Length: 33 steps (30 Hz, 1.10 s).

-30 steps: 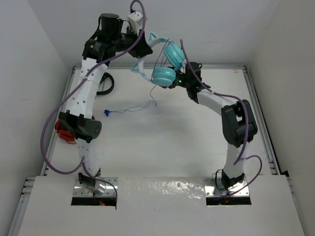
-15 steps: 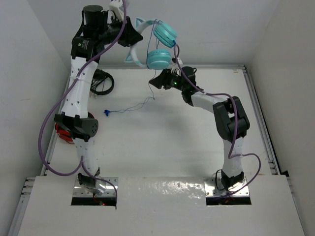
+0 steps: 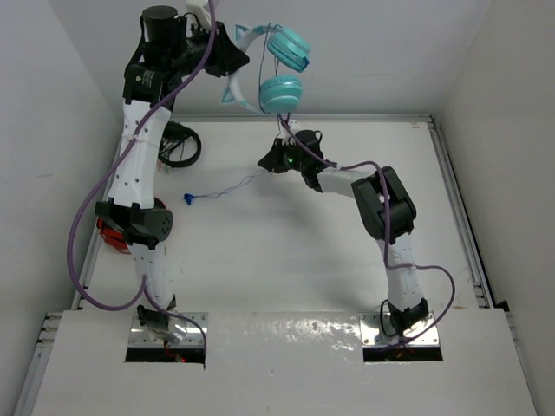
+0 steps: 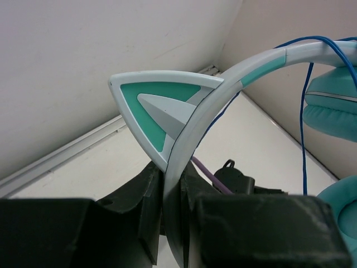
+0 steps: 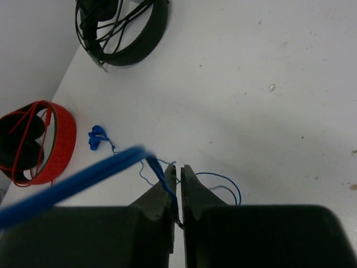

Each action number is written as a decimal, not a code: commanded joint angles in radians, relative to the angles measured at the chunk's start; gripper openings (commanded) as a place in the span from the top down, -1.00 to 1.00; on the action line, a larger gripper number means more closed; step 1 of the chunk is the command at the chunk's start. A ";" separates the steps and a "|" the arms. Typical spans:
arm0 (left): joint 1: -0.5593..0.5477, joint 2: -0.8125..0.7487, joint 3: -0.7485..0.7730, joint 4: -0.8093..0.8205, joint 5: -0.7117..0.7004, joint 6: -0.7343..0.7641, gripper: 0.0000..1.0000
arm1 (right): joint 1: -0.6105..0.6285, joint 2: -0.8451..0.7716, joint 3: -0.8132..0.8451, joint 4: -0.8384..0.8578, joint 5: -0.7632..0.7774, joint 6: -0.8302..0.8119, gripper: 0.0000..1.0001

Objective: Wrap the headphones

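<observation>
My left gripper (image 3: 227,62) is shut on the pale headband (image 4: 192,120) of the teal headphones (image 3: 279,69) and holds them high at the back of the table, earcups hanging to the right. A cat ear (image 4: 159,109) stands just above my fingers. My right gripper (image 3: 267,162) is low over the table below the earcups, shut on the thin blue cable (image 5: 167,181). The cable runs from the earcups down to it, then trails left along the table (image 3: 234,185) to the blue plug (image 3: 187,198), which also shows in the right wrist view (image 5: 97,137).
Black headphones (image 3: 180,146) lie at the back left of the table, also in the right wrist view (image 5: 120,30). Red headphones (image 3: 113,232) lie at the left edge behind my left arm, also in the right wrist view (image 5: 36,142). Walls enclose the table.
My left gripper has lifted the headphones higher and to the left. My right gripper has moved left and down toward the table, along the cable.
</observation>
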State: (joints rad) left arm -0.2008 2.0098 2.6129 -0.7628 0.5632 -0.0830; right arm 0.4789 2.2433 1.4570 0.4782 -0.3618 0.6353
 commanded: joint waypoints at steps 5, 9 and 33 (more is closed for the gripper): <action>0.149 -0.007 -0.042 0.141 -0.190 -0.242 1.00 | 0.081 -0.128 -0.131 -0.029 0.006 -0.112 1.00; 0.179 0.020 -0.109 0.181 -0.333 -0.222 1.00 | 0.204 -0.238 -0.184 -0.126 -0.083 -0.250 1.00; -0.017 -0.163 -0.758 0.341 -0.527 0.902 1.00 | -0.016 -0.505 0.331 -0.877 0.214 -0.621 1.00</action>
State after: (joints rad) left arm -0.1749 2.0094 1.8763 -0.4389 -0.0906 0.5892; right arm 0.4660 1.7870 1.7252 -0.3431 -0.3801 0.0948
